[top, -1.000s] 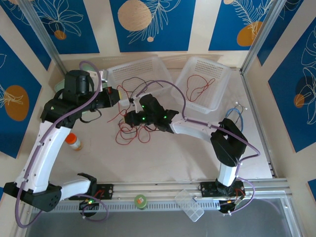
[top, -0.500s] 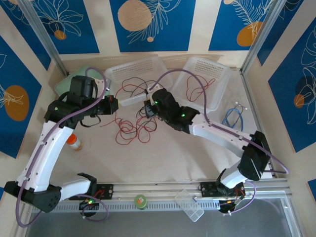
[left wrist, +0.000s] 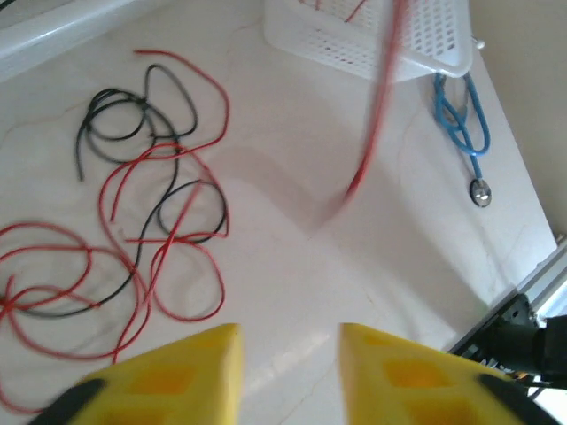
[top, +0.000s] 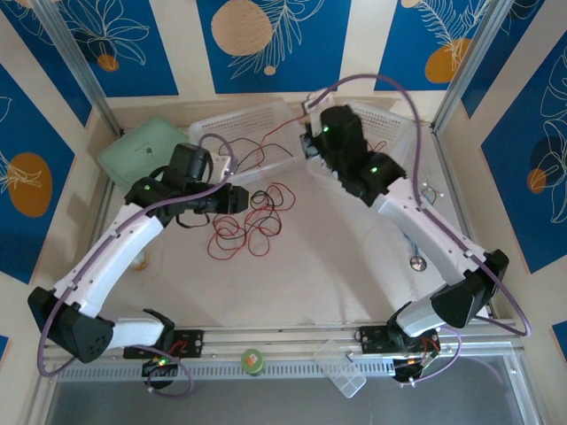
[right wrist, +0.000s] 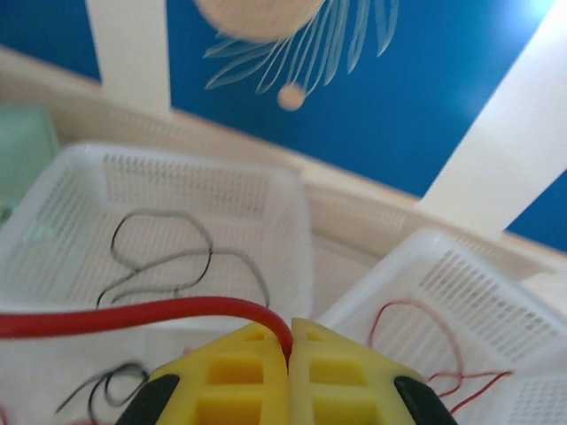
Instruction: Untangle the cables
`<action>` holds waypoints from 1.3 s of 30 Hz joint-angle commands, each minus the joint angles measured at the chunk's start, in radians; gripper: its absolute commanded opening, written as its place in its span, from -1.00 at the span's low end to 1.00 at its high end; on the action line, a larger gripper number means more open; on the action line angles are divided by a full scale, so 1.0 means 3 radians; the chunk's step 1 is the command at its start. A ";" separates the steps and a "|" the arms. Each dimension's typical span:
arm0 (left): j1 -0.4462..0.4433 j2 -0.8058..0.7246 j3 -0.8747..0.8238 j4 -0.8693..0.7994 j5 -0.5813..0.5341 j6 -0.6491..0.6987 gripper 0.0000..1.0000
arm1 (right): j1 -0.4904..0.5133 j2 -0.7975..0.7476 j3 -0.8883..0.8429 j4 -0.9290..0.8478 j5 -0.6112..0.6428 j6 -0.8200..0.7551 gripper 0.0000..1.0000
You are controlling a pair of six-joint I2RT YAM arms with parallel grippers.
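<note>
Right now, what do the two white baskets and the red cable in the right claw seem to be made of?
Baskets: probably moulded white plastic, slightly glossy; the walls are punched in a regular grid of small holes. Red cable: apparently wire in smooth plastic or rubber insulation, bending softly out of the shut right claw; its core is hidden.

Top camera high at near edge, downward; wrist cameras close, probably one shared white basket (left wrist: 434, 44).

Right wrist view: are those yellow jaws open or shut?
Shut on a red cable; the jaws meet with it pinched between them.
</note>
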 commanded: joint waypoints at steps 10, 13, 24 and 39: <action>-0.0121 -0.0217 -0.0014 0.0289 -0.0222 -0.0035 0.17 | -0.0514 0.0581 0.1814 -0.0495 -0.0047 -0.0389 -1.00; -0.0121 -0.0280 -0.0073 0.0224 -0.0284 -0.0038 0.21 | -0.0824 0.0845 0.2093 -0.0506 -0.0055 -0.0344 -1.00; -0.0121 -0.0494 -0.0194 0.0101 -0.0412 -0.0074 0.28 | -0.1228 0.1979 0.3448 -0.1040 -0.0052 -0.0249 -1.00; -0.0121 -0.0636 -0.0229 -0.0076 -0.0623 -0.0130 0.29 | -0.1721 0.2088 0.2699 -0.1019 0.0014 0.0345 -1.00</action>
